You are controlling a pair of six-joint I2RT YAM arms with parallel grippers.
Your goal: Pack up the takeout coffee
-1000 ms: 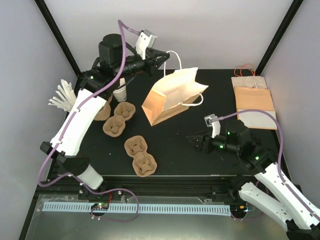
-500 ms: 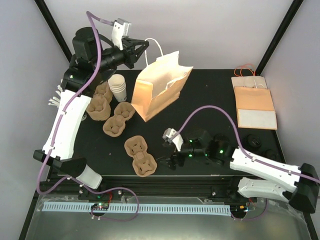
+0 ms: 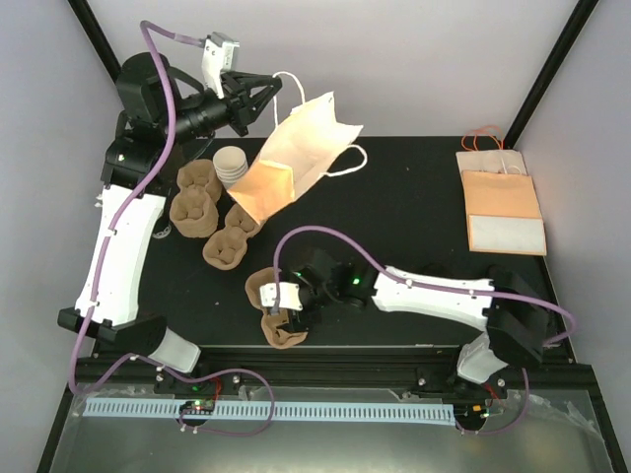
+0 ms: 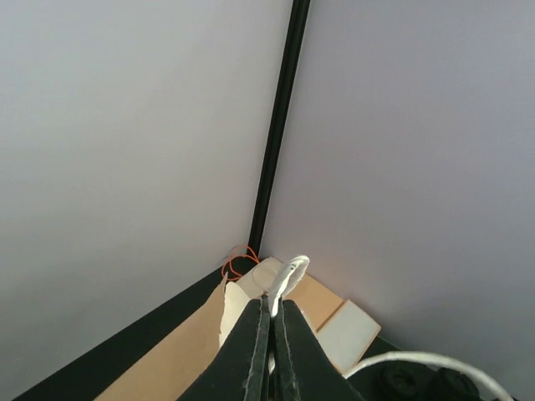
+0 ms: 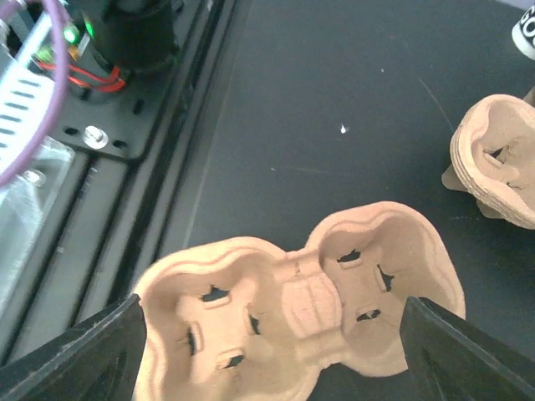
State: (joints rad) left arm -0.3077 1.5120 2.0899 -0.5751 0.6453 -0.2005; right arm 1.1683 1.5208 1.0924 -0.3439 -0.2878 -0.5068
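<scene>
When all three views were searched, the takeout coffee was made out beyond the pulp carriers in the right wrist view, and near the left arm in the top view.

Right hand (image 5: 276, 351): fingers spread wide, nothing held. A two-cup pulp carrier (image 5: 334, 284) lay on the surface (image 5: 334, 83) directly beneath it, between the fingers.

Left hand (image 4: 272, 326): pinched shut on the white handle (image 4: 294, 269) of the brown paper bag (image 3: 296, 163), which leaned tilted below it.

The cup was judged light, thin-walled and easily crushed, its lid liable to pop and spill. It would best be taken upright, around the paper wall just under the lid, with gentle pressure.
</scene>
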